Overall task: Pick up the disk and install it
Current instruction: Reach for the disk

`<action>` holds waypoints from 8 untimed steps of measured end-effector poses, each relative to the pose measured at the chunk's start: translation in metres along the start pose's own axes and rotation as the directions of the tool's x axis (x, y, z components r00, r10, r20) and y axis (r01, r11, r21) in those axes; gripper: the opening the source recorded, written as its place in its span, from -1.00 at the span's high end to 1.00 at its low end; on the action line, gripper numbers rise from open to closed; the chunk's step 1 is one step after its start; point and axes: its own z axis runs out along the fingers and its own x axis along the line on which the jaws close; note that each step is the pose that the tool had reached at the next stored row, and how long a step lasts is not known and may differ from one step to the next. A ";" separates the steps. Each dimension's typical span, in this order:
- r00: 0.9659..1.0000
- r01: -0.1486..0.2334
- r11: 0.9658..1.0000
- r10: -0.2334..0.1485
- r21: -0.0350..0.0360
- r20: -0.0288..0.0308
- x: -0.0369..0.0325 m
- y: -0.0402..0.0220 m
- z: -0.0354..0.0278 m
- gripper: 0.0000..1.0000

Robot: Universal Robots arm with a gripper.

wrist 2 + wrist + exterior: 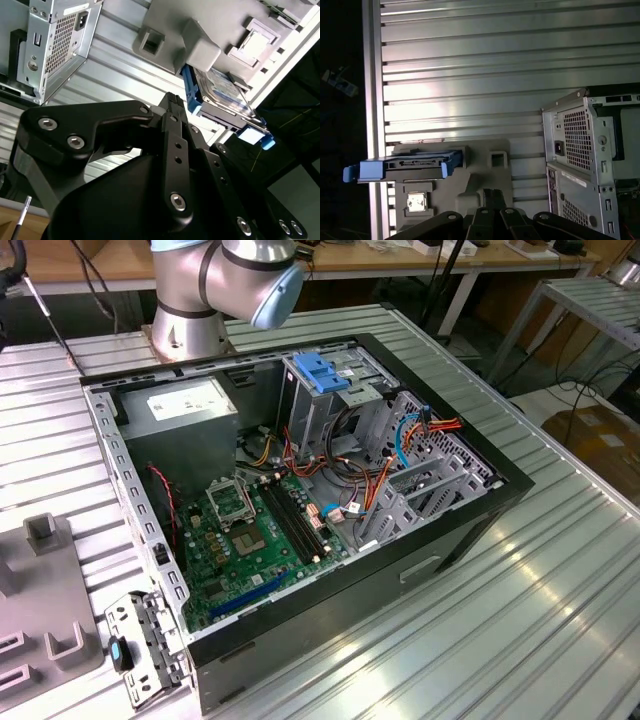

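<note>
- Presently, the fingers (487,200) are hanging above the ribbed metal worktop (470,75), pressed together at their tips and gripping nothing.
- The disk (407,167) is resting in a grey holder (492,172) at the very edge of the worktop, apart from the fingers; blue rails are running along its sides.
- In the second wrist view, the disk (222,85) is showing its labelled face beside a raised grey block of the holder, and the fingers (173,120) are stopping short of it.
- An open computer case (420,550) is lying on its side in the middle of the exterior view, with its green motherboard (255,540) facing upward.
- A grey power-supply box (190,405) is sitting in the upper left of the case, and a metal cage with a blue top (320,375) is standing just to its right, at the upper centre of the frame.
- The arm's base (195,300) is standing at the upper left of the exterior view, behind the case.
- A metal bracket (145,645) is lying at the lower left of the exterior view, between the holder and the case.
</note>
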 end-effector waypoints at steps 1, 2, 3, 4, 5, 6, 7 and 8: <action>1.000 0.000 1.000 0.000 0.000 0.000 0.0046 -0.0004 0.0002 0.79; 1.000 0.000 1.000 0.000 0.000 -0.001 0.0079 -0.0006 0.0002 0.79; 1.000 0.000 1.000 0.000 0.000 -0.002 0.0111 -0.0008 0.0003 0.79; 1.000 0.000 1.000 0.000 0.000 -0.003 0.0145 -0.0011 0.0003 0.79; 1.000 0.000 1.000 0.000 0.000 -0.003 0.0176 -0.0014 0.0004 0.79; 1.000 0.000 1.000 0.000 0.000 -0.005 0.0253 -0.0019 0.0007 0.79; 1.000 0.000 1.000 0.000 0.000 -0.006 0.0297 -0.0022 0.0007 0.79; 1.000 0.000 1.000 0.000 0.001 -0.007 0.0329 -0.0025 0.0007 0.79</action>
